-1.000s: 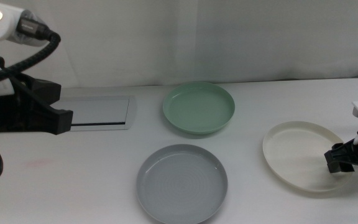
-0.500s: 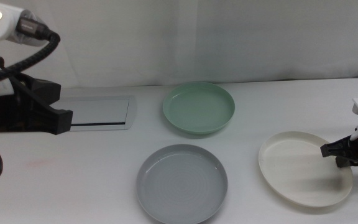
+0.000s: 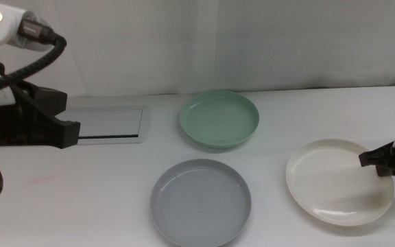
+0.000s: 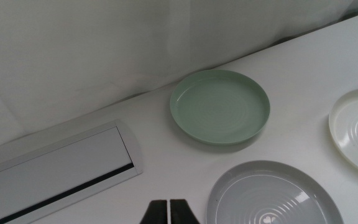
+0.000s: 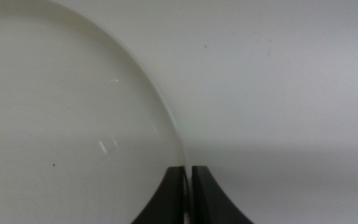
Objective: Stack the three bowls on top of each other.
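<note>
Bright, even light; soft shadows.

On the table, three bowls form a loose triangle. The mint green bowl lies farthest back, near the middle. The grey bowl lies in front of it, slightly to the left and apart from it. The white bowl lies to the right of both, well apart from them. The right gripper is at the white bowl's right rim, its jaws closed on that rim, it seems. A recessed panel lies in the table left of the mint green bowl. The left gripper hangs above the table's left side, in front of the panel, touching nothing.
</note>
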